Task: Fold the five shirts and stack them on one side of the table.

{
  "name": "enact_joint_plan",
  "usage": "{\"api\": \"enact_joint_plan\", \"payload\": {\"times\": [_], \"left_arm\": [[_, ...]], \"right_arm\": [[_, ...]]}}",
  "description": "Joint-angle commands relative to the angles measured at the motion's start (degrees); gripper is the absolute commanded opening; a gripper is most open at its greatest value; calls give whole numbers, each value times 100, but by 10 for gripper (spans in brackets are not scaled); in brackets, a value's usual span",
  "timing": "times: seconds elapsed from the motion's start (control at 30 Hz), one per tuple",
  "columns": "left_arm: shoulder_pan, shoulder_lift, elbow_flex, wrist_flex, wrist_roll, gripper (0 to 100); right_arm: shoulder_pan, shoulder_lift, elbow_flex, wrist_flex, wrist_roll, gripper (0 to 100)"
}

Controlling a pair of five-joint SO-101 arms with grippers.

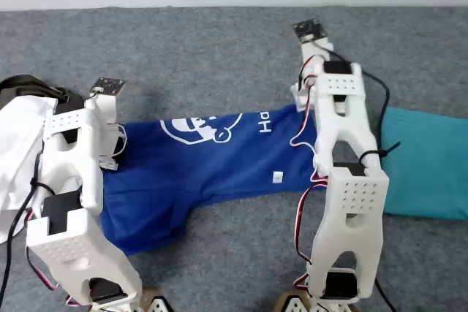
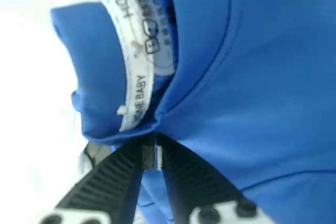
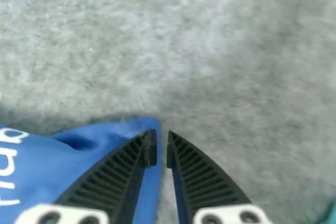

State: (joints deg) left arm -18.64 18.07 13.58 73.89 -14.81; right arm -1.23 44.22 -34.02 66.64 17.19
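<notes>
grey carpet [image 1: 219, 49]: left hand [image 2: 152, 153] and right hand [image 3: 161, 148] clench a blue shirt [image 1: 190, 173] (white print [image 1: 201, 128]).

On grey carpet [image 3: 210, 51] — the right gripper [image 3: 161, 148] at the blue shirt [image 3: 63, 171] edge; white lettering [image 3: 10, 166] beside.

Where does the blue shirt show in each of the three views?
High view: blue shirt spread on the mat between the two arms.
Left wrist view: its collar and label, pinched in the left hand.
Right wrist view: one corner on the mat, at the right hand.
Shared landmarks: the white print (high, right wrist); the white shirt (high, left wrist).
</notes>
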Motion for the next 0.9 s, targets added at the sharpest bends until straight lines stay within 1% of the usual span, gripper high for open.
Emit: {"api": "enact_joint_plan", "payload": {"times": [0.0,0.1,0.2,0.27,0.33,0.43,0.53,0.67,0.77,0.87], "left_arm": [[18,-545,-242,123,-70,15],[246,-1055,-233,325,-53,15],[607,-1512,-215,360,-35,15],[809,-1626,-215,264,-18,15],[923,-1521,-215,-9,114,15],[949,-905,-251,-440,237,15],[844,-9,-549,-466,229,15],[316,958,-1314,-26,220,15],[-123,1204,-1807,308,185,15],[-255,1081,-2035,589,-26,15]], "right_arm": [[-22,-119,-826,892,-79,43],[-198,-119,-1275,1613,-70,43],[-418,-66,-1626,1982,-62,43],[-576,-40,-1662,1938,-62,43],[-690,110,-1662,1727,-62,43],[-708,505,-1662,1305,-53,43],[-567,910,-1697,954,-53,43],[-251,1165,-1864,848,-53,43],[-13,1156,-1899,848,-53,43],[57,971,-1960,1138,-53,42]]}}
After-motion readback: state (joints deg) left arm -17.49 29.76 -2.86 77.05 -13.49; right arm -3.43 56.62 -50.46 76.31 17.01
